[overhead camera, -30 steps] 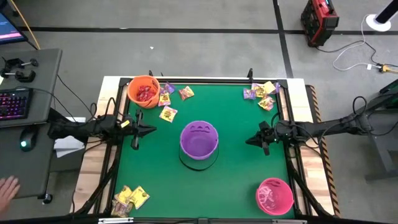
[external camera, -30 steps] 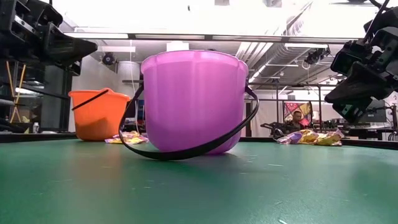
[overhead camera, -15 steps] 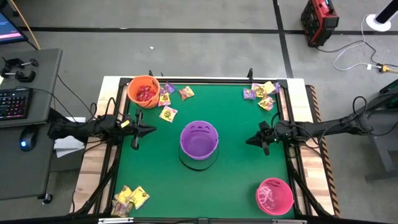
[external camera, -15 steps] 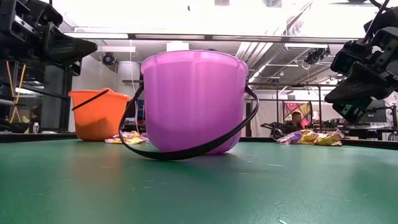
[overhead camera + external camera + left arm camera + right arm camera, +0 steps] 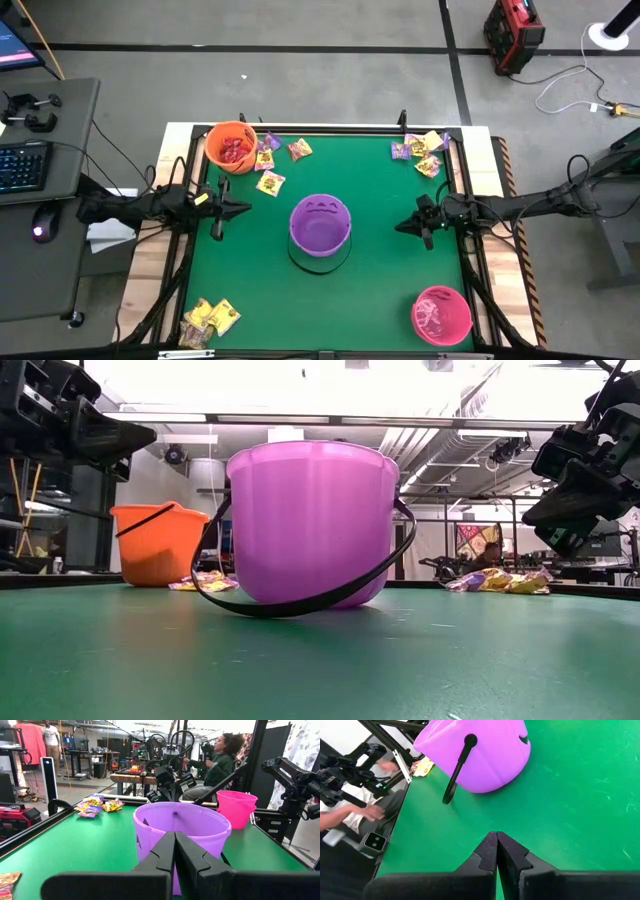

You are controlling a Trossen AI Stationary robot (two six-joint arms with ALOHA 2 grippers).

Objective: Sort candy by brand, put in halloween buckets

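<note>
The purple bucket [image 5: 320, 226] stands on its base mid-table, its black handle down in front [image 5: 300, 605]. The orange bucket [image 5: 231, 147] stands at the far left corner with red candy inside, the pink bucket [image 5: 441, 315] at the near right corner. Candy packets lie flat near the orange bucket [image 5: 270, 183], at the far right corner [image 5: 421, 152] and at the near left corner [image 5: 210, 318]. My left gripper [image 5: 242, 208] hovers shut to the left of the purple bucket. My right gripper [image 5: 401, 227] hovers shut to its right. Both hold nothing.
Bare green mat [image 5: 370, 290] lies between the buckets. Raised black rails [image 5: 330, 130] edge the table. A desk with keyboard and mouse [image 5: 20, 165] stands left of the table. A person [image 5: 217, 760] sits beyond the table's right side.
Both arms have kept still. A hand at the desk's near edge, left of the table, has withdrawn out of the high view.
</note>
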